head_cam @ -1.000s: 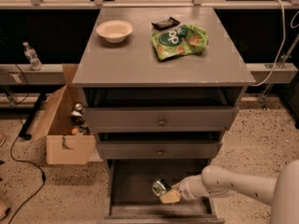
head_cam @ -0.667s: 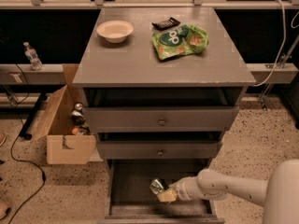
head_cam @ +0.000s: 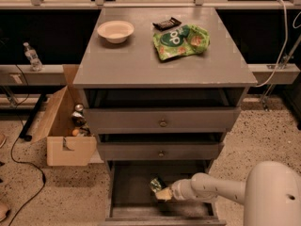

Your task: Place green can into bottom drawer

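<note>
The bottom drawer [head_cam: 132, 194] of the grey cabinet stands pulled open at the foot of the view. My gripper [head_cam: 162, 192] reaches into it from the right on a white arm and is opening around the green can [head_cam: 156, 183]. The can is small, tilted, and just above the drawer floor, near the middle. The side of the can facing the gripper is hidden by the fingers.
The two upper drawers with round knobs [head_cam: 162, 123] stand slightly open. On the cabinet top [head_cam: 136, 62] lie a white bowl [head_cam: 115, 30], a green snack bag [head_cam: 181, 41] and a dark packet [head_cam: 166, 23]. A cardboard box [head_cam: 66, 142] with items stands on the floor at the left.
My arm has reached a little further left inside the bottom drawer, carrying the green can with it. Nothing on the cabinet top has moved.
</note>
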